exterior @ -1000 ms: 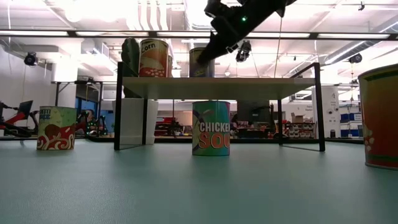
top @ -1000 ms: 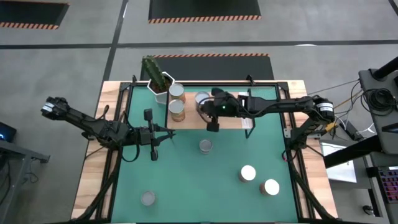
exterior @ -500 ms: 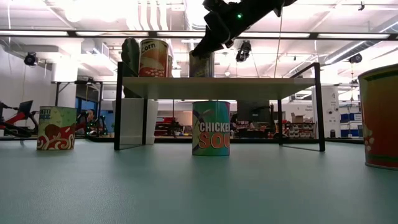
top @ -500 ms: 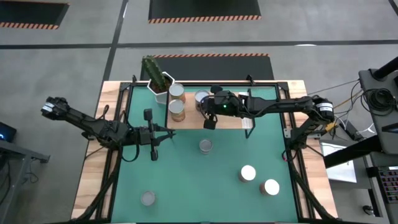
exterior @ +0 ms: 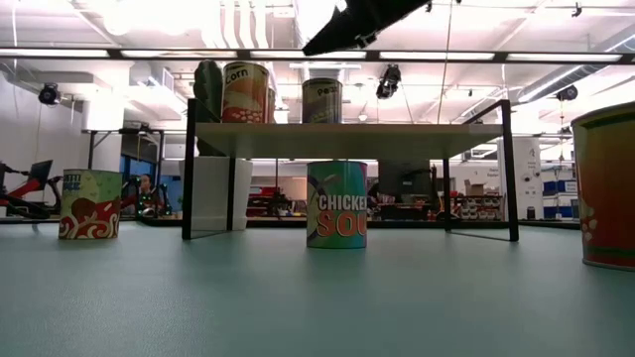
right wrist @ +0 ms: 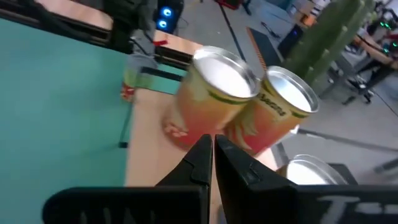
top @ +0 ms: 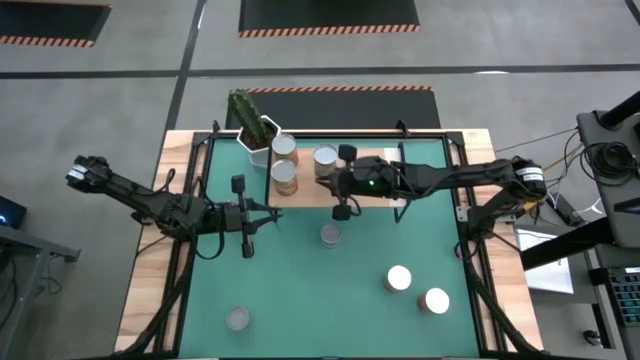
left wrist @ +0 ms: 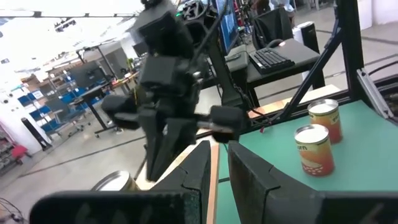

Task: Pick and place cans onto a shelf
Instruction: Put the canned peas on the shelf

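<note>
The shelf (top: 305,198) stands at the far middle of the green mat; it also shows in the low view (exterior: 347,139). Three cans stand upright on it: two at its left end (top: 285,147) (top: 286,177) and one beside them (top: 325,158). Four more cans stand on the mat (top: 330,235) (top: 399,278) (top: 436,300) (top: 237,319). My right gripper (top: 330,184) is shut and empty, above the shelf at the near side of the third can; its wrist view (right wrist: 213,146) faces the two left cans (right wrist: 214,93). My left gripper (top: 272,216) waits shut over the mat's left part.
A cactus in a white pot (top: 255,135) stands at the shelf's far left corner. The black frame rails (top: 460,200) run along the mat's sides. The can under the shelf's near side (exterior: 337,203) and the near-right cans (exterior: 605,183) stand apart, with open mat between them.
My right gripper has risen a little and is still close by the third can on the shelf. That can now stands free and upright on the plank. My left arm has kept still.
</note>
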Motion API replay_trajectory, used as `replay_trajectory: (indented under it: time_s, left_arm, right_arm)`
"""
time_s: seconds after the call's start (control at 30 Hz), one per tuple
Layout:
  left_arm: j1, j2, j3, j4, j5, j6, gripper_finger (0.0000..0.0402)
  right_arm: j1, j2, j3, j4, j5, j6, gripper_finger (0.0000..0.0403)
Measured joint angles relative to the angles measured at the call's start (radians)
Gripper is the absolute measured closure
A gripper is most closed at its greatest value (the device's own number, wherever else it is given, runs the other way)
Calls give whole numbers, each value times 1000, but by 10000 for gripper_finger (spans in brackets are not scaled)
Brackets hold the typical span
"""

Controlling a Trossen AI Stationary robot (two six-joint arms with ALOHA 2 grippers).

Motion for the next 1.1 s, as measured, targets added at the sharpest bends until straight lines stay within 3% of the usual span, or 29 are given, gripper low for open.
replay_trajectory:
  time_s: [0.33,0.63,0.83,1.1]
  left_arm:
    - [0,0,-5,3,0,-104,364]
    - [0,0,-5,10,0,-77,364]
    - [0,0,-5,10,0,-73,364]
    - [0,0,-5,10,0,-47,364]
  right_arm:
    - [68,-155,-235,185,0,11,394]
    - [57,-252,-317,167,94,59,394]
    - [20,-208,-323,154,105,57,394]
    - [-28,-52,-262,174,104,46,394]
